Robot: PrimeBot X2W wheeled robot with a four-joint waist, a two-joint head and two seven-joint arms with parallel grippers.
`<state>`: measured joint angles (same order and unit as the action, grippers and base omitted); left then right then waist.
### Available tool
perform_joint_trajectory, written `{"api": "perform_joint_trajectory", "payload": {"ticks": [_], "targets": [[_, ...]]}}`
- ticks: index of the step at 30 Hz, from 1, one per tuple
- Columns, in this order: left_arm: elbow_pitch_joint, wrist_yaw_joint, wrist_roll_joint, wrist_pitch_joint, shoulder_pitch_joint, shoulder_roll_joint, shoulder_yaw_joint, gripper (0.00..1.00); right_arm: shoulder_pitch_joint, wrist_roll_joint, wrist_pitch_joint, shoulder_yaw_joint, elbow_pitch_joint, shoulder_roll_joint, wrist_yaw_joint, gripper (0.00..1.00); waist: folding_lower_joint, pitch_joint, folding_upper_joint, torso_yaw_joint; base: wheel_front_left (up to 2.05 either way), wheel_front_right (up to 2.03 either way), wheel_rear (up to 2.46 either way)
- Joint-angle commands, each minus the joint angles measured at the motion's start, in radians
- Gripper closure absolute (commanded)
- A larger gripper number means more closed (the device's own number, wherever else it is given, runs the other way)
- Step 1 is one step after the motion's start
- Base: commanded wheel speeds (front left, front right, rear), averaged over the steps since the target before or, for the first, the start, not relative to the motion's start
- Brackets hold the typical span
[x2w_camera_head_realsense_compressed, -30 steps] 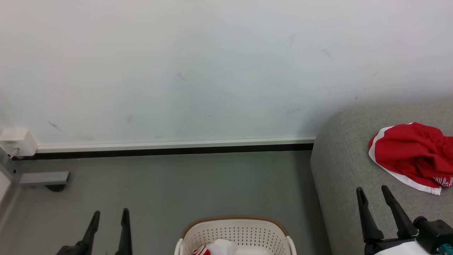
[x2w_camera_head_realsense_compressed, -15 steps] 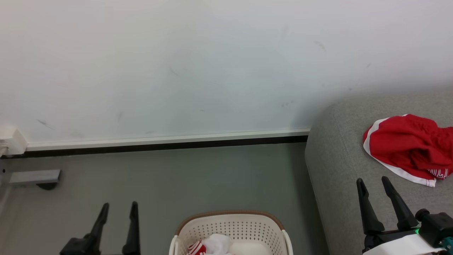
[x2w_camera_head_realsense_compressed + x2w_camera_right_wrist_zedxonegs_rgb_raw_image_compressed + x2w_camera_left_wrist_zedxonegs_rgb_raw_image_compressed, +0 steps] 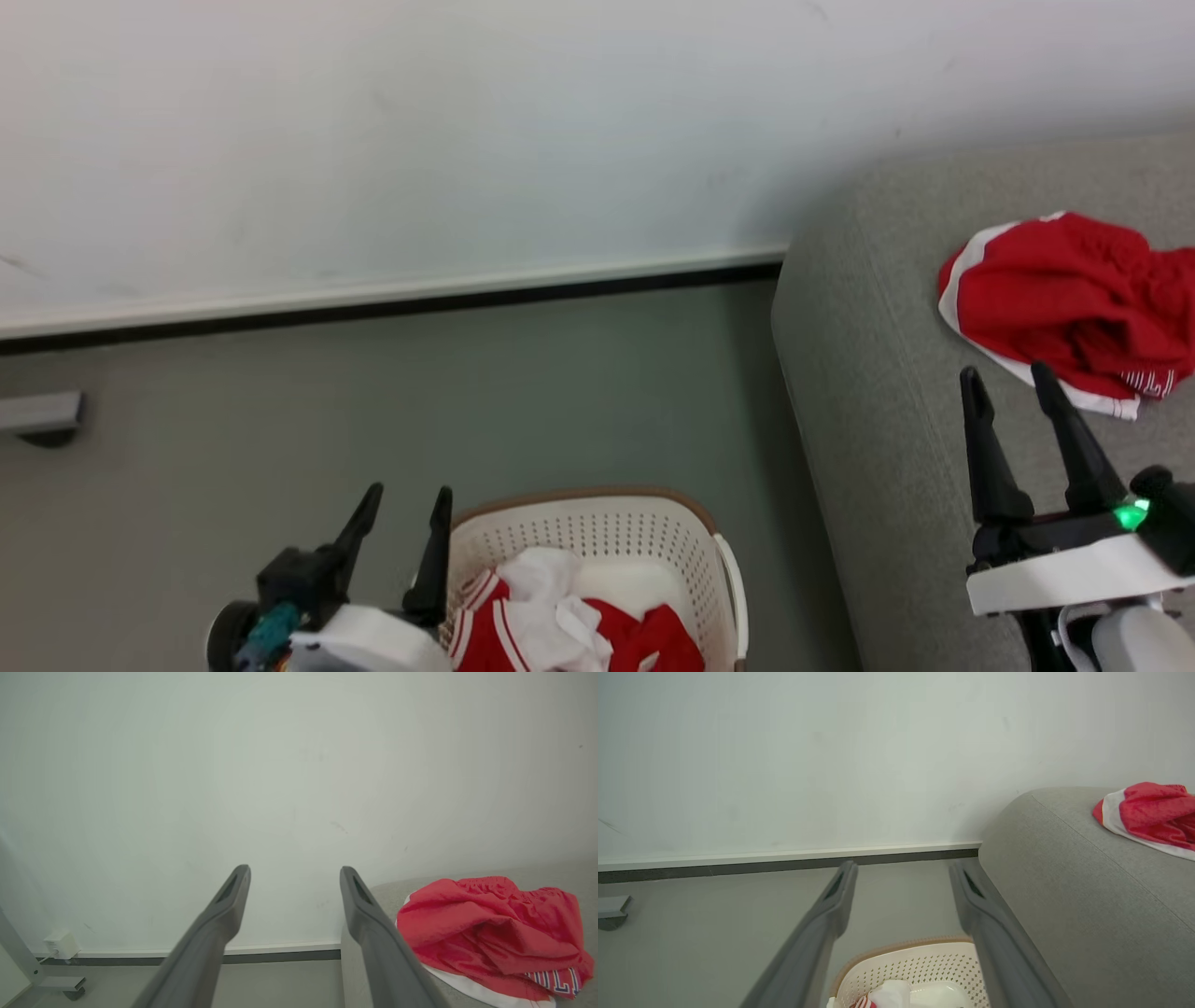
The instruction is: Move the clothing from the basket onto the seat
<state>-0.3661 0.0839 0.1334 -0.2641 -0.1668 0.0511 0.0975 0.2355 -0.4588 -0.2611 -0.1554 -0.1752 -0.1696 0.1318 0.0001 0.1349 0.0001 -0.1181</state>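
Crumpling soft red clothing (image 3: 1064, 303) on woven grey seat (image 3: 887, 392), perforated plastic basket (image 3: 607, 532) nearby.

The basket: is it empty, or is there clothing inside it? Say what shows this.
Not empty. Red and white clothing lies bunched inside the basket, below its brown rim.

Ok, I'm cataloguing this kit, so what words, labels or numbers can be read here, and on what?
"ULI", roughly: white block lettering with dark blue edging at the white hem of the red garment lying on the seat; the rest is folded under, so the full word cannot be read.
Clothing in the basket: no text can be read.
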Motion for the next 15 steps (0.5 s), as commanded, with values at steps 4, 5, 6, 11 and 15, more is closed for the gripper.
{"api": "perform_joint_trajectory", "payload": {"ticks": [4, 5, 6, 11, 15], "targets": [[-0.088, 0.014, -0.021, -0.001, -0.083, 0.008, 0.017, 0.0, 0.043, 0.003, -0.003, 0.016, 0.027, 0.003, -0.002, 0.0, -0.0001, 0.111, -0.0001, -0.043, 0.0, 0.0, 0.0], [-0.11, 0.018, -0.026, 0.0, -0.102, 0.012, 0.022, 0.0, 0.051, 0.003, -0.003, 0.019, 0.033, 0.005, -0.002, 0.0, -0.0001, 0.127, -0.0001, -0.049, 0.0, 0.0, 0.0], [-0.136, 0.018, -0.021, -0.001, -0.12, 0.012, 0.02, 0.0, 0.06, 0.004, -0.003, 0.022, 0.039, 0.008, -0.002, 0.0, -0.0001, 0.143, -0.0001, -0.055, 0.0, 0.0, 0.0], [-0.281, 0.029, -0.035, -0.001, -0.201, 0.02, 0.046, 0.0, 0.108, 0.012, -0.003, 0.046, 0.065, 0.035, -0.002, 0.0, -0.0001, 0.217, -0.0001, -0.089, 0.0, 0.0, 0.0], [-0.395, 0.036, -0.041, -0.001, -0.275, 0.028, 0.068, 0.0, 0.151, 0.014, -0.003, 0.047, 0.086, 0.054, -0.002, 0.0, -0.0001, 0.275, -0.0001, -0.112, 0.0, 0.0, 0.0]]}}
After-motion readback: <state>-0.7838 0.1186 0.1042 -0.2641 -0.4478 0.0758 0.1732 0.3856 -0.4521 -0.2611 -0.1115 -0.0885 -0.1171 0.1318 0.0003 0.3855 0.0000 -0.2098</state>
